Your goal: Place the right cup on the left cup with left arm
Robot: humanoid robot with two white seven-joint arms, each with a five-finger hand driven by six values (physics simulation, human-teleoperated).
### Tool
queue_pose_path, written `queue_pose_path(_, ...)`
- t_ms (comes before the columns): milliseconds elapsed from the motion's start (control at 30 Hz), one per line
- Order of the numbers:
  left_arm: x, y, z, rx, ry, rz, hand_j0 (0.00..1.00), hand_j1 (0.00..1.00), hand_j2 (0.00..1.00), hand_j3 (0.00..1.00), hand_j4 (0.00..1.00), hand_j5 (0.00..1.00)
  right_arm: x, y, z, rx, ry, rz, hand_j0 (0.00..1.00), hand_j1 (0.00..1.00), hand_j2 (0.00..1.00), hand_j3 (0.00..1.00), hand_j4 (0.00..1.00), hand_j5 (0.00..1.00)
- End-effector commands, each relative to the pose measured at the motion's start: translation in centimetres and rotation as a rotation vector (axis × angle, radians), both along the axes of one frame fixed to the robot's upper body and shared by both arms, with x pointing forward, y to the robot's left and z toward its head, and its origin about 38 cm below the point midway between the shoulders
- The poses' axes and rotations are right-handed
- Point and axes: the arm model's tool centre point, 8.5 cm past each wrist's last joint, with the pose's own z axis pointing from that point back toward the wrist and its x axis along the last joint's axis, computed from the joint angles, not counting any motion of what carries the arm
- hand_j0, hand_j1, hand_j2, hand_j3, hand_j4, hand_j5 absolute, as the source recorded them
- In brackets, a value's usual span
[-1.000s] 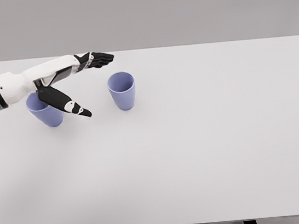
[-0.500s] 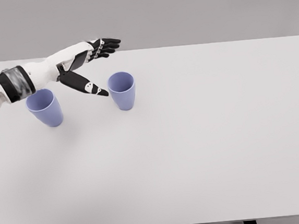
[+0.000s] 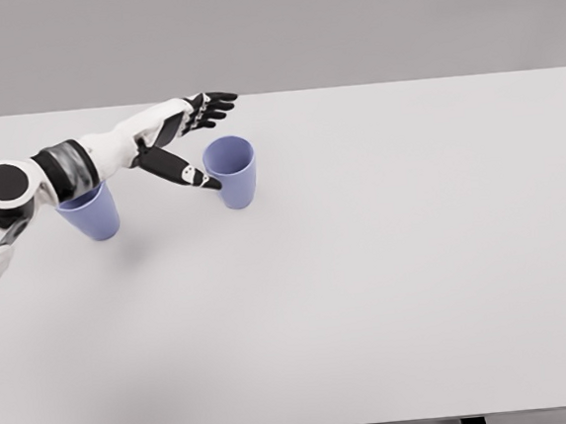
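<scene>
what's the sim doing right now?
The left hand is open and reaching around the right cup, thumb by its near-left side and fingers past its far rim, with no grip visible. Both purple cups stand upright and apart on the white table; the left cup sits partly behind the forearm.

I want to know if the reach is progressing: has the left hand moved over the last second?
Yes. The left hand has moved rightward toward the right cup, which has stayed put; its thumb now nearly touches the cup's left side.

Both cups, the right cup (image 3: 231,171) and left cup (image 3: 90,211), are periwinkle blue. The table (image 3: 387,262) is plain white. The left hand (image 3: 192,136) is black with white marks.
</scene>
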Motion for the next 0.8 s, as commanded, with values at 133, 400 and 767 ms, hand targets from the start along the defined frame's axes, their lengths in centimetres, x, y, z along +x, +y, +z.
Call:
queue_pose_path(133,0.4,-0.5,-0.9,-0.010,0.026,0.008,1.00,1.00,1.00,1.00,1.00,1.00,0.0,0.0,0.0,0.000,0.000,0.000,1.00,1.00,1.00,1.00,1.00,1.00)
queue_pose_path(400,0.8,-0.8,-1.7,-0.019,0.047,0.018,1.00,1.00,1.00,1.00,1.00,1.00,0.0,0.0,0.0,0.000,0.000,0.000,1.00,1.00,1.00,1.00,1.00,1.00)
queue_pose_path(767,1.3,-0.5,-2.3,-0.022,0.064,0.039,1.00,1.00,1.00,1.00,1.00,1.00,0.0,0.0,0.0,0.000,0.000,0.000,1.00,1.00,1.00,1.00,1.00,1.00)
